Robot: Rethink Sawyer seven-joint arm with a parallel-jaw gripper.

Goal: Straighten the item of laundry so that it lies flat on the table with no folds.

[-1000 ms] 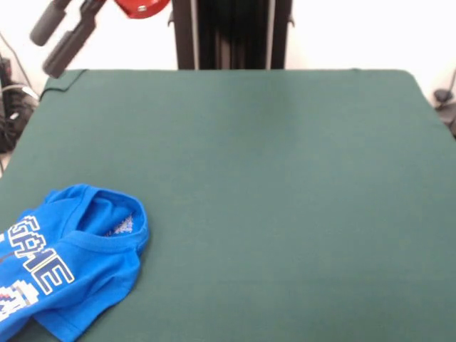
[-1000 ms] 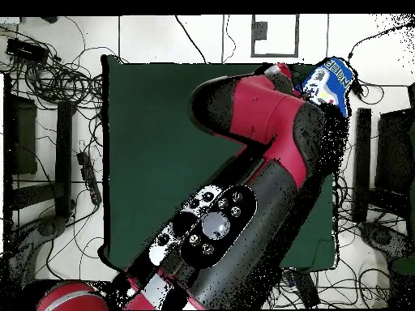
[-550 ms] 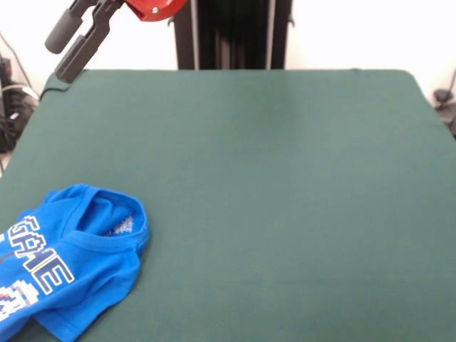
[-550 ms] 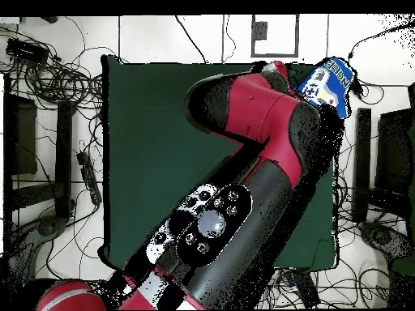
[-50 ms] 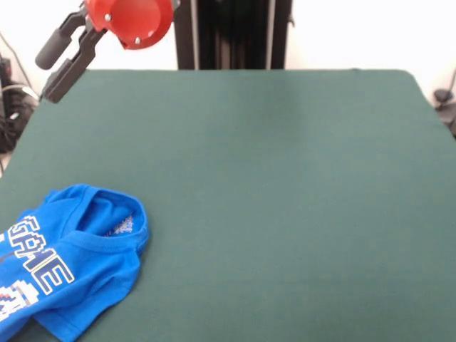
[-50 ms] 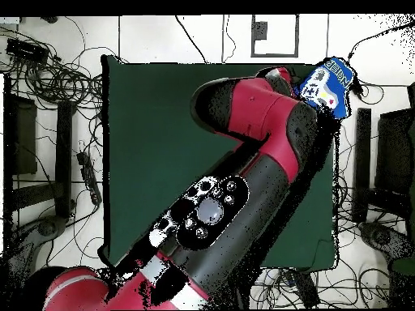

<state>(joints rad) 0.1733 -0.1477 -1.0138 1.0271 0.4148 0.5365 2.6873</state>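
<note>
Your blue T-shirt (image 5: 68, 260) lies bunched at the near left corner of the table (image 5: 271, 185) in the front view, its lower half cut off by the picture's left and bottom edges. Only part of the white pixel lettering shows, and a scrap of the white-grey print at the very edge; the rest runs out of frame. The collar gapes open toward the table's middle, with a label just visible inside. The soft knit cloth is folded over on itself, its hem doubled under along the lower right edge.

From overhead, the shirt (image 6: 328, 83) shows only as a small blue patch at the table's upper right corner, overhanging the edge; the arm (image 6: 243, 186) hides much of the green top (image 6: 150, 146) beside it.

The arm stretches diagonally across the table in the overhead view, a thick red and black column with a cluster of round buttons on its black middle link. In the front view you see the gripper (image 5: 55, 63) hanging above the far left corner, clear of the cloth and well apart from the shirt. Its two dark, rod-like fingers (image 5: 53, 47) slant down and to the left beneath a round red wrist disc (image 5: 135, 20); they stand wide apart, holding nothing.

The table's felt-like top is flat, matt and dark green.
</note>
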